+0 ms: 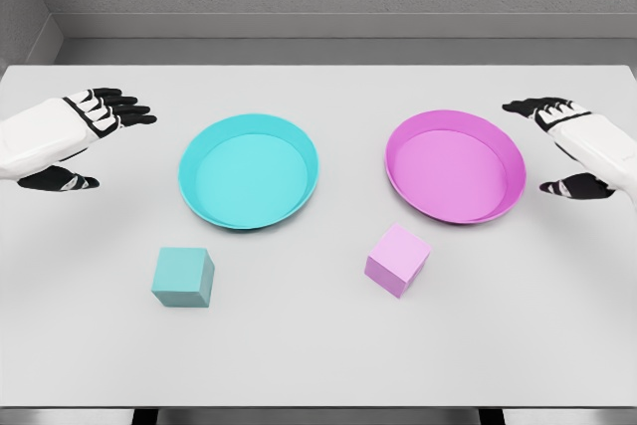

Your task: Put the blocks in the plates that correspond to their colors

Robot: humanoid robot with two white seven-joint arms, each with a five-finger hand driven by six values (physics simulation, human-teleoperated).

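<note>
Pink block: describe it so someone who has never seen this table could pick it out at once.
On the white table sit two round plates side by side, a cyan plate on the left and a pink plate on the right. Just in front of the pink plate, nearer the camera, lies the pink block. It is turned at an angle and pale pink, unlike the cyan block to its left.

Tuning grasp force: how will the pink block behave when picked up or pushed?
The pink block looks rigid with flat faces, so probably slides rather than rolls. It sits rotated on the table, so a push may spin it.
</note>
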